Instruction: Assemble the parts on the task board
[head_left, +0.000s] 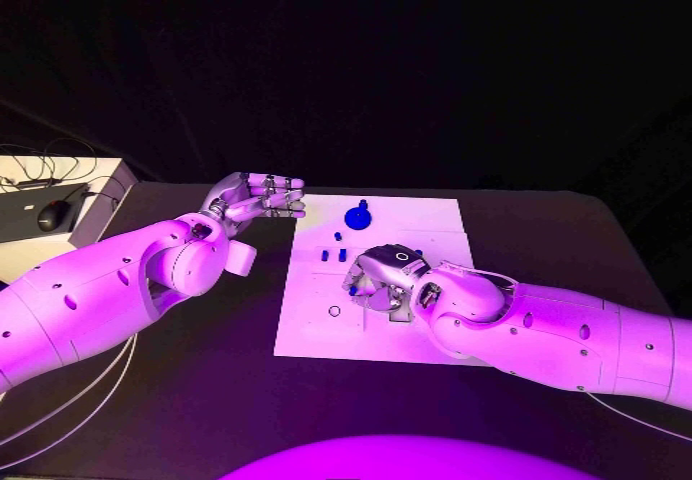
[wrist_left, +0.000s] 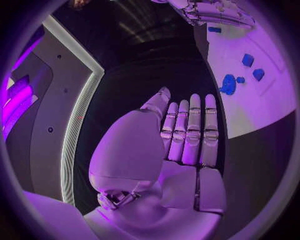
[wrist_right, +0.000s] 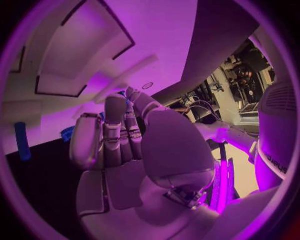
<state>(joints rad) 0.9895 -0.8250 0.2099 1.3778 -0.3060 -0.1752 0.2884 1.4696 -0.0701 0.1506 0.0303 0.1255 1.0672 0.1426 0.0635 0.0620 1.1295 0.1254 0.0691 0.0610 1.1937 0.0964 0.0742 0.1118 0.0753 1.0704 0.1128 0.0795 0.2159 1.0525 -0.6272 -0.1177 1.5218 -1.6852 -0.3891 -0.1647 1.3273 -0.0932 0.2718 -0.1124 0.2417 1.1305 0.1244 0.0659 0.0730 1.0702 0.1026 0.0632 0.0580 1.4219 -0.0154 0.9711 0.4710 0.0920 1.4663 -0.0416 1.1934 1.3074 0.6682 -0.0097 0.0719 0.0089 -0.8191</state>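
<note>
The white board (head_left: 378, 290) lies in the middle of the black table (head_left: 577, 240), and the small blue parts are on its upper half: a round part with a stem (head_left: 358, 213) near the far edge, a tiny piece (head_left: 338, 237) below it, and two small blocks (head_left: 335, 255) side by side. The right hand (head_left: 382, 283) is low over the centre of the board with its fingers curled in. A bit of blue shows at its fingertips in the right wrist view, so it probably holds a part or presses on one, but I cannot tell this for sure. The left hand (head_left: 260, 196) waits beside the left edge of the board, off the plate; its fingers are straight and close together and it holds nothing. I think it stays there to leave room for the right hand.
</note>
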